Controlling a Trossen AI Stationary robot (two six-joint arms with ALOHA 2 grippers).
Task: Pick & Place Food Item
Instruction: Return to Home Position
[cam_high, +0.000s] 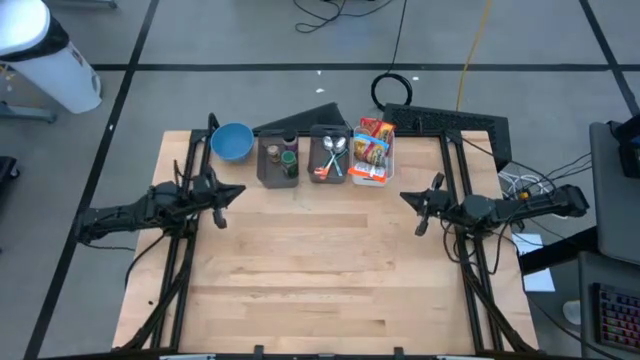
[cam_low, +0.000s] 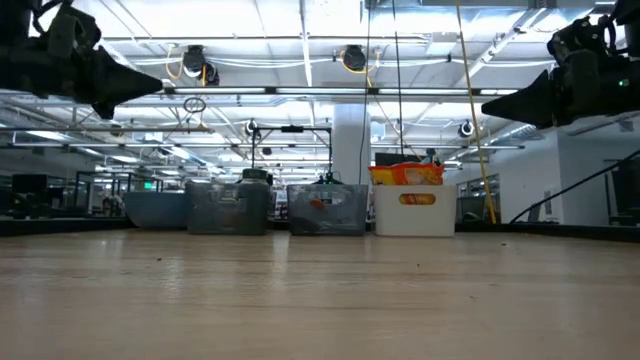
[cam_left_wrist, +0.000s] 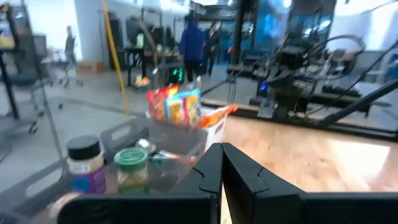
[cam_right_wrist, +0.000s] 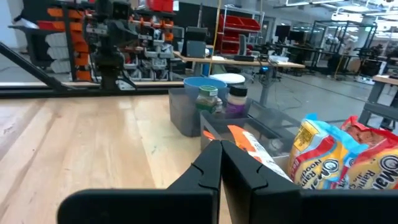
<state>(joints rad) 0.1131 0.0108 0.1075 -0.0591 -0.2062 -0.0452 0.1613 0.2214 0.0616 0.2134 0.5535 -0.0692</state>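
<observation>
High view: both my grippers hang above the table, well apart from the bins.

My left gripper (cam_high: 236, 192) floats over the wooden table (cam_high: 320, 280) with its 2 fingers pinched together, tips touching, gripping nothing. My right gripper (cam_high: 408, 199) is the same, its 2 fingers closed tip to tip and carrying nothing. Out past my left fingertips sits the black bin (cam_high: 268, 172), with the green spice bottle (cam_left_wrist: 132, 168) standing upright in it right beside a dark-capped bottle (cam_left_wrist: 84, 165). Past my right fingertips is the white bin (cam_high: 368, 181), and the noodle packs (cam_right_wrist: 323, 158) stand on end inside it. A blue bowl (cam_high: 231, 141) sits just beside the black bin, on the side away from the white 1.
</observation>
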